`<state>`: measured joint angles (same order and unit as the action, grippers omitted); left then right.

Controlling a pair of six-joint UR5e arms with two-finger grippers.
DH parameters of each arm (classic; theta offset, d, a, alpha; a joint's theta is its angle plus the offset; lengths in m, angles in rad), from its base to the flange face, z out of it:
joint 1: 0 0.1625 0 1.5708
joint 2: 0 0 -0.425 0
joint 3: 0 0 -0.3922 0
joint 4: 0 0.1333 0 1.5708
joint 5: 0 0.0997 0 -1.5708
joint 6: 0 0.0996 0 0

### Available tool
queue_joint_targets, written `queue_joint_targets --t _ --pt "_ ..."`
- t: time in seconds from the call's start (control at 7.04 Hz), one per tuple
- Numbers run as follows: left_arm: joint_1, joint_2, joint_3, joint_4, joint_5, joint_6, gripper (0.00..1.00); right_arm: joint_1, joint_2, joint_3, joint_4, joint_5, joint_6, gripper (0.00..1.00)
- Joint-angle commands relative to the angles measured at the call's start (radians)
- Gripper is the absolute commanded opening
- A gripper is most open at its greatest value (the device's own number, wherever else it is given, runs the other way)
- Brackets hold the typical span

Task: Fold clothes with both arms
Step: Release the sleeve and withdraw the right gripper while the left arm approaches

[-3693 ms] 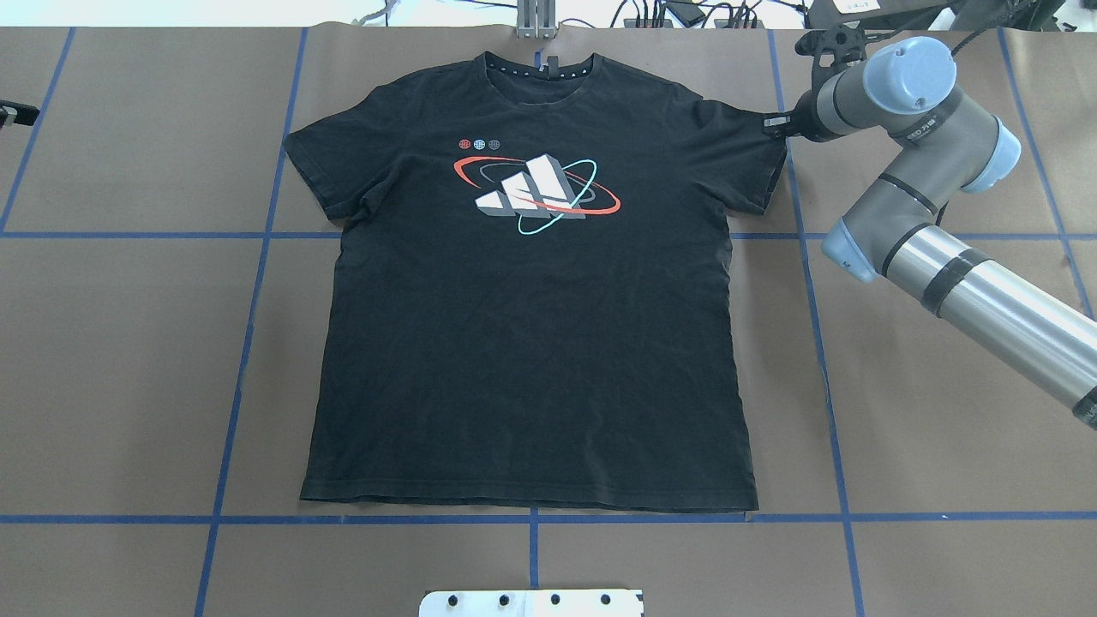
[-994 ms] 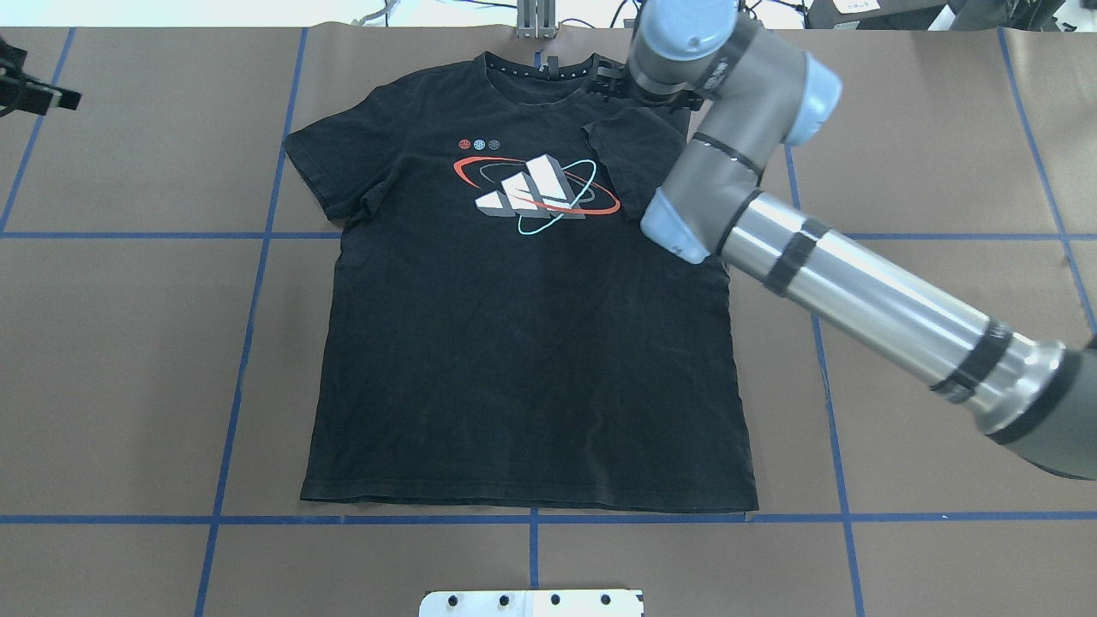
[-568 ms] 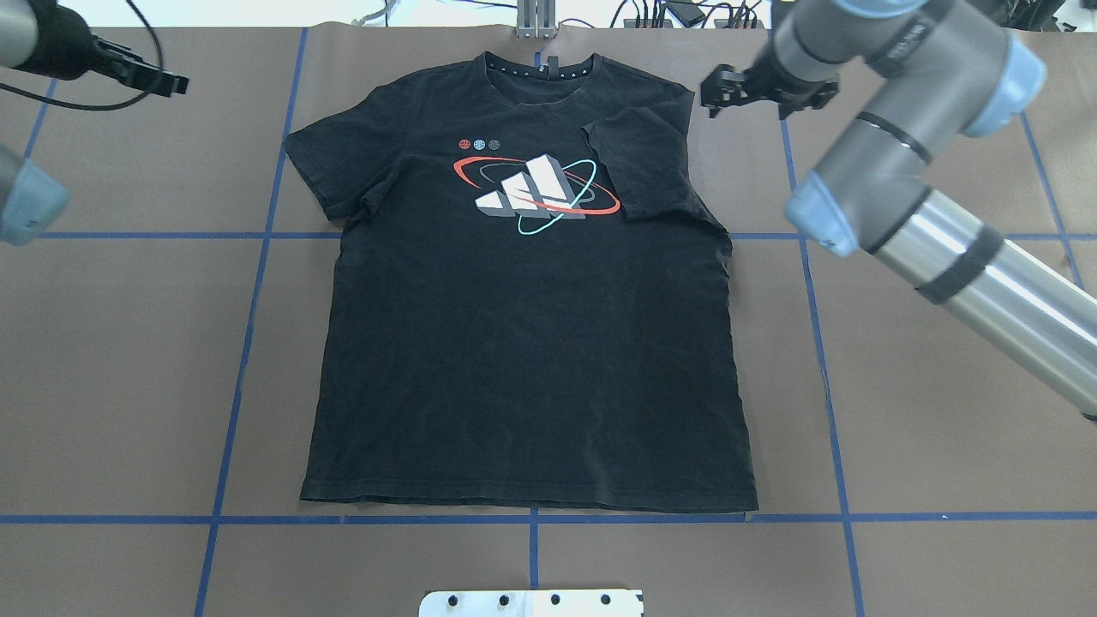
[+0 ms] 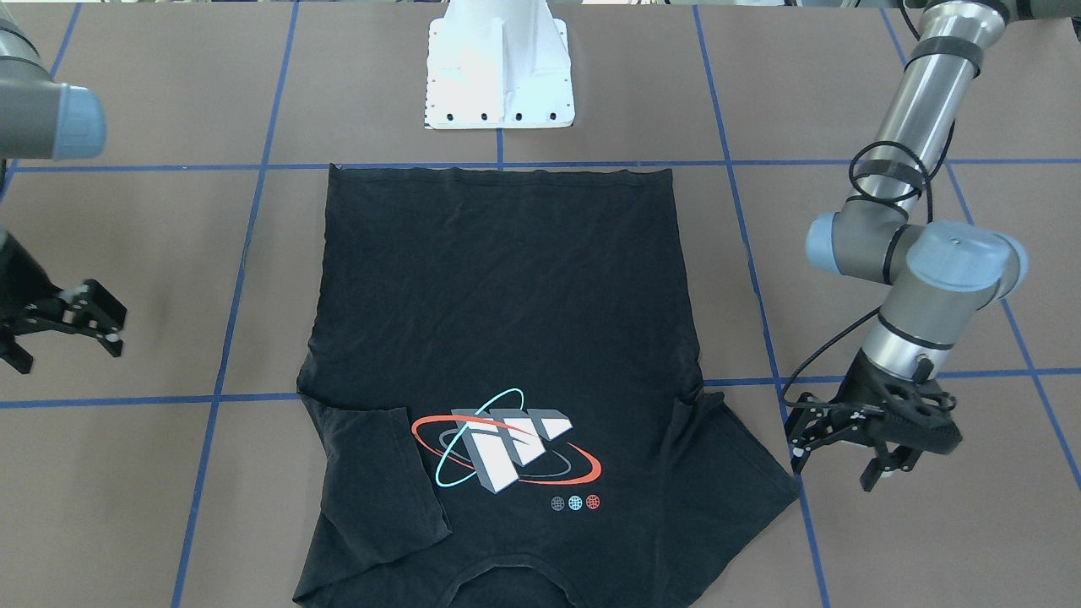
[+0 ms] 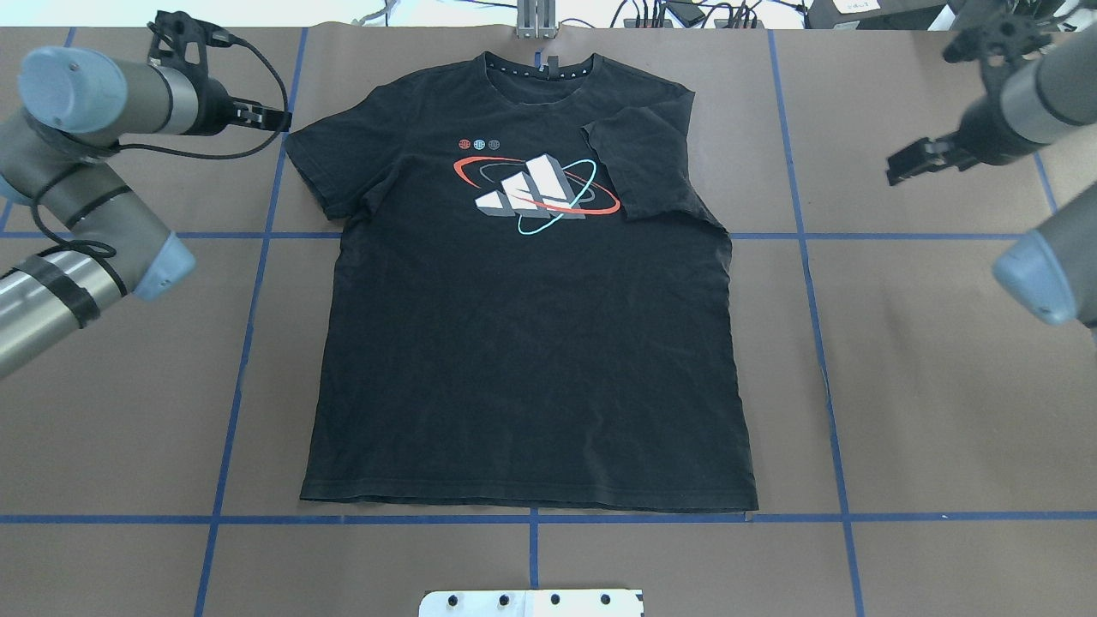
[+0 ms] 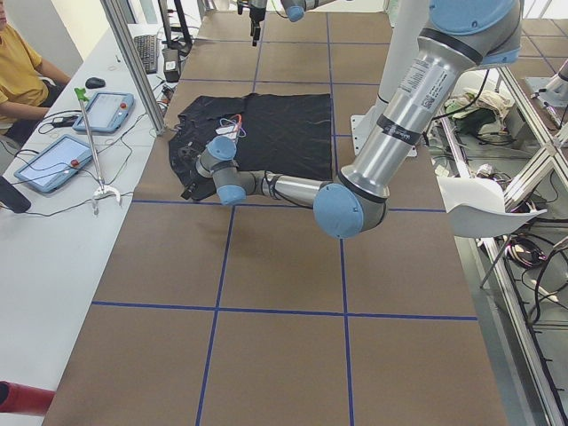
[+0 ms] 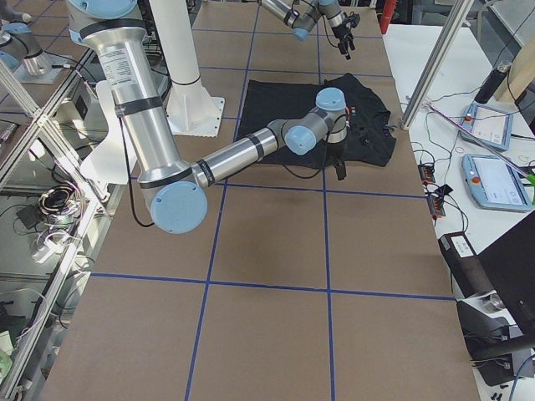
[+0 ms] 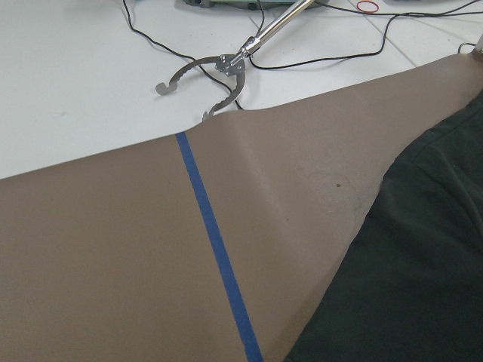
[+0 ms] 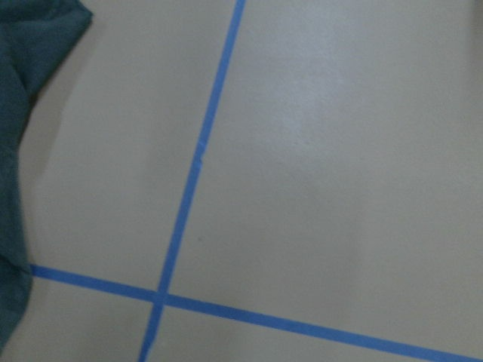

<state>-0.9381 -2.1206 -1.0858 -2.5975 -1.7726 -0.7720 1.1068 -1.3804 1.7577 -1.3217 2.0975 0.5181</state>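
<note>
T-shirt (image 5: 531, 360) hasn't budged, flat on the table (image 5: 900, 386) with one sleeve (image 5: 651, 171) tucked in; right arm (image 5: 1050, 231) has swung clear and left arm (image 5: 86, 201) has come in. Left gripper (image 5: 267, 117) and right gripper (image 5: 908, 163) both look spread. Left's beside the other sleeve (image 5: 321, 171), so a sloppy pinch could drag the shirt crooked.

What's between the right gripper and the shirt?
Between the right gripper and the shirt: only brown table cover and one blue tape line, per the overhead view.

Left pincer (image 4: 836, 460) hangs low, right pincer (image 4: 67, 355) well up, far apart, jaws spread.
</note>
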Motion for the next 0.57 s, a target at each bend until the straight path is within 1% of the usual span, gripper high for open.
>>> queue_joint_targets --t 0.0,0.14,0.43 --pt "0.042 -0.038 0.102 -0.062 0.067 -0.088 0.76 0.031 -0.089 0.052 0.001 0.026 -0.064 1.00" --pt "0.042 -0.041 0.130 -0.084 0.067 -0.089 0.67 0.031 -0.089 0.052 0.001 0.026 -0.064 1.00" --pt "0.047 -0.056 0.156 -0.085 0.067 -0.090 0.61 0.031 -0.088 0.051 0.001 0.024 -0.064 1.00"
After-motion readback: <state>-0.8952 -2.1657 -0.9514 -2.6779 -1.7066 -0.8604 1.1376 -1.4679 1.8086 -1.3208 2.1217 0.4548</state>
